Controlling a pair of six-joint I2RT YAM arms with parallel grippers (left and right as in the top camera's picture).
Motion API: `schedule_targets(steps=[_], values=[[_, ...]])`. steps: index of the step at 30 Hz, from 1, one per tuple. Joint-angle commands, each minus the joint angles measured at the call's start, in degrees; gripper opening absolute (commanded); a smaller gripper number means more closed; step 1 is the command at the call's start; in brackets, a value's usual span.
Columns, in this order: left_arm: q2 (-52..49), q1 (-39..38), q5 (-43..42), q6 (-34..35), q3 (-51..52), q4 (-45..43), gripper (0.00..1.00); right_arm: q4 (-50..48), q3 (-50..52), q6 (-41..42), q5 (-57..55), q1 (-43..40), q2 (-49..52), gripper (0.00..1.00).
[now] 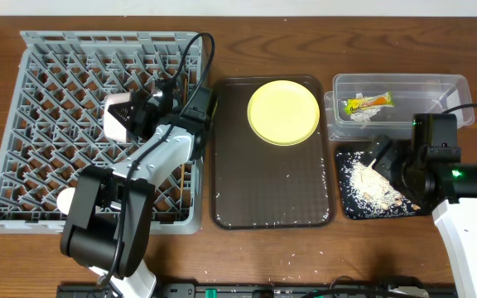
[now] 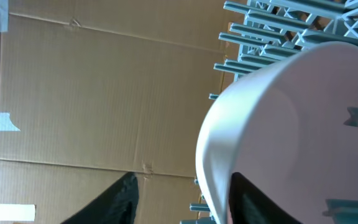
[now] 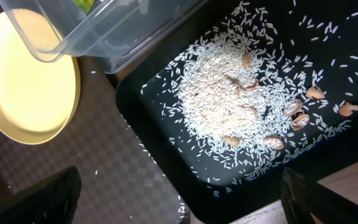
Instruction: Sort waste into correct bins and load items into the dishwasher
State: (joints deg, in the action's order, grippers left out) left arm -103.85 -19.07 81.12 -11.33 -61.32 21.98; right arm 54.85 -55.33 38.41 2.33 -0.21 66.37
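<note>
The grey dish rack [image 1: 56,74] fills the left of the overhead view. A white-pink bowl [image 1: 119,116] stands on edge among its pegs. My left gripper [image 1: 137,114] is open and straddles the bowl's rim [image 2: 229,130], one finger inside the bowl and one outside [image 2: 182,190]. A small white cup [image 1: 66,200] sits in the rack's front left. The yellow plate [image 1: 283,112] lies on the brown tray. My right gripper [image 1: 387,165] is open and empty above the black tray [image 3: 166,118], which holds rice-like crumbs [image 3: 225,93]. The light blue bowl is out of view.
The clear tub [image 1: 450,87] at the back right holds the yellow-green wrapper [image 1: 368,103] and white paper bits [image 1: 361,116]. The brown serving tray [image 1: 230,190] carries scattered rice grains. A cardboard wall [image 2: 92,93] shows behind the rack in the left wrist view.
</note>
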Motion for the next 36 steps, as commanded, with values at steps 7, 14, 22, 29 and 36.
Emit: schedule_targets(steps=[7,14,22,29,36], values=[[5.75,-2.51,-1.81,2.64,0.13,0.2,0.67,0.07,-0.11,0.5,-0.59,-0.26,0.02,0.99],[27.56,-4.48,-39.23,8.15,-0.42,7.26,0.67,0.07,-0.11,0.5,-0.59,-0.26,0.02,0.99],[33.73,-4.55,-53.11,16.35,-0.42,15.04,0.61,0.07,-0.11,0.5,-0.59,-0.26,0.02,0.99],[35.82,-4.07,-61.86,16.17,-0.44,15.1,0.69,0.07,-0.11,0.5,-0.61,-0.26,0.02,0.99],[36.68,23.04,-79.54,30.25,-3.17,14.8,0.78,0.07,-0.11,0.5,-0.59,-0.26,0.02,0.99]])
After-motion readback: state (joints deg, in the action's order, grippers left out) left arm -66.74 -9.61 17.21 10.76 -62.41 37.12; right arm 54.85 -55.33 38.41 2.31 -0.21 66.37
